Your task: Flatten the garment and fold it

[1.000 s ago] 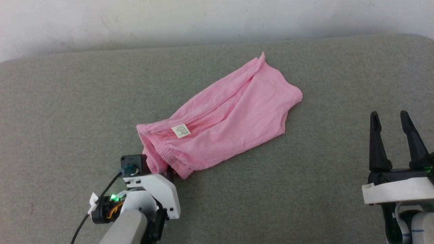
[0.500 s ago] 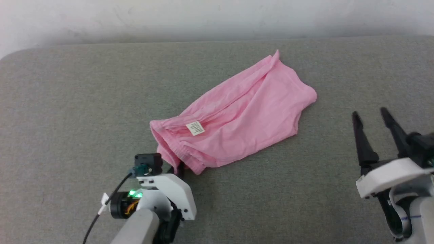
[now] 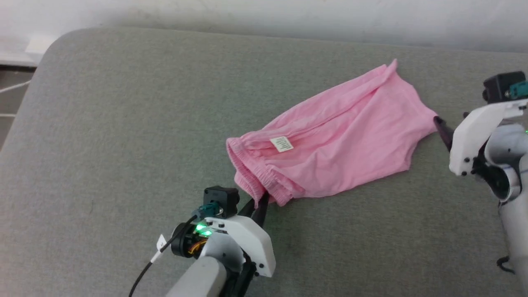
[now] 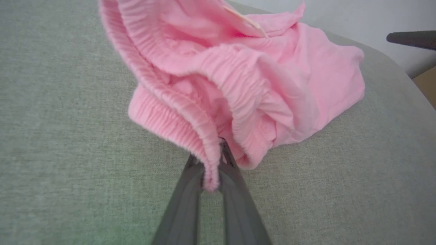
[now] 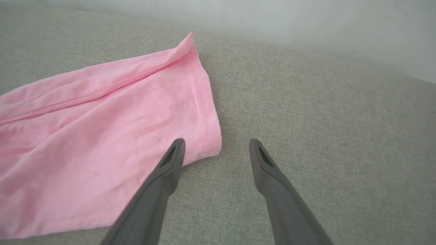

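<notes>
Pink shorts [image 3: 338,144] lie slantwise on grey padded surface [image 3: 123,123], right of its middle: waistband [image 3: 253,181] toward near edge, leg ends toward far-right, w/ the far tip close to the far edge but inside it. White label [image 3: 281,144] faces up just inside waistband. L gripper [image 3: 260,202] comes in from near side, fingers pinched tight on the waistband rim. In L wrist view the ribbed rim runs down btwn the two fingers and the band gapes open above them, bunched, not flat. R gripper [image 5: 216,148] is at the leg end, fingers spread wide, holding nothing. One fingertip is over the corner of the stitched hem [image 5: 204,112], the other over bare surface, hem corner btwn them; touching fabric or not, can't tell. Fabric is creased lengthwise, w/ a long fold along its far side. Room: big bare stretch left of shorts out to the rounded far-left corner. Bare strip btwn shorts and far edge, where a pale wall [image 3: 247,12] rises. Near side is bare too as far as seen, bar the L arm. Right side is tight, since R arm sits just beside the leg end.
</notes>
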Robot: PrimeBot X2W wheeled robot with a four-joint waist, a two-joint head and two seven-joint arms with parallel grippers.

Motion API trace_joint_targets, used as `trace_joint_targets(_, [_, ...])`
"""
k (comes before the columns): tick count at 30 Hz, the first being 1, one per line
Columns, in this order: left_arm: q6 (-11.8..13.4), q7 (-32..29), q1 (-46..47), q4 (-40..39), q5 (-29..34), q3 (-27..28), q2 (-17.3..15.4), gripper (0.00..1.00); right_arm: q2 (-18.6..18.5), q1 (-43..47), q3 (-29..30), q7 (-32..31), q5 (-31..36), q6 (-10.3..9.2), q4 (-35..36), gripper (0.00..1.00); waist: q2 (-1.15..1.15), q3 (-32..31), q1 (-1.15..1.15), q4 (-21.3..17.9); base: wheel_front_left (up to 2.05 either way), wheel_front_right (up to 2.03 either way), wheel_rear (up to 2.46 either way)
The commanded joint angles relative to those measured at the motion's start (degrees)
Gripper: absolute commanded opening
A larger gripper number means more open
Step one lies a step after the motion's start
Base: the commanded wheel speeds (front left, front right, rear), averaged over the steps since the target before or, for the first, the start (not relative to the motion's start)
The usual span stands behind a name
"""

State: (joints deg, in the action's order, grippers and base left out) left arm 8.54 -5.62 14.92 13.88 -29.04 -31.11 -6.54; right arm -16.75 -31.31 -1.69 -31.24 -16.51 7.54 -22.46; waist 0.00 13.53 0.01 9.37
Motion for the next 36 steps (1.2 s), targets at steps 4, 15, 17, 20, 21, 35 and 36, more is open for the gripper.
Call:
trace_joint_targets(4, [-0.8, 1.0, 1.8, 0.4, 0.4, -1.2, 1.0, 0.00, -0.1, -4.8, -0.2, -1.8, 2.0, -0.05, -6.8, 1.00, 0.00, 3.2, -0.01, 3.7, 0.00, 0.00, 0.00])
trace_joint_targets(15, [-1.2, 2.7, 4.2, 2.8, 0.2, -2.8, 2.3, 0.00, -1.9, -8.9, -9.0, -2.4, 3.6, -0.05, -19.3, 0.50, 0.00, 5.1, -0.01, 5.6, 0.00, 0.00, 0.00])
trace_joint_targets(17, [-1.2, 2.8, 4.4, 3.2, 0.1, -2.9, 2.3, 0.00, -2.4, -8.9, -11.2, -1.7, 2.4, -0.05, -20.1, 0.00, 0.00, 5.2, -0.01, 5.6, 0.00, 0.00, 0.00])
trace_joint_targets(20, [-1.3, 3.1, 4.4, 3.8, -0.1, -2.8, 2.2, 0.00, -3.1, -9.1, -13.5, 0.2, 0.1, -0.05, -20.8, 0.00, 0.00, 4.9, -0.01, 5.4, 0.00, 0.00, 0.00])
trace_joint_targets(21, [-1.3, 3.2, 4.4, 4.0, -0.2, -2.7, 2.0, 0.00, -3.3, -9.2, -13.8, 1.1, -0.8, -0.05, -21.0, 0.00, 0.00, 4.6, -0.01, 5.3, 0.00, 0.00, 0.00])
trace_joint_targets(35, [-0.1, 3.8, 0.8, 2.6, -1.7, -0.5, -1.8, 0.00, -6.2, -4.9, -13.8, 8.8, -12.0, -0.05, -18.4, 0.00, 0.00, -2.2, -0.01, 1.8, 0.00, 0.00, 0.00])
trace_joint_targets(36, [0.0, 3.7, 0.4, 2.3, -1.8, -0.5, -2.2, 0.00, -6.3, -3.9, -13.5, 8.8, -12.7, -0.05, -17.7, 0.00, 0.00, -2.7, -0.01, 1.5, 0.00, 0.00, 0.00])
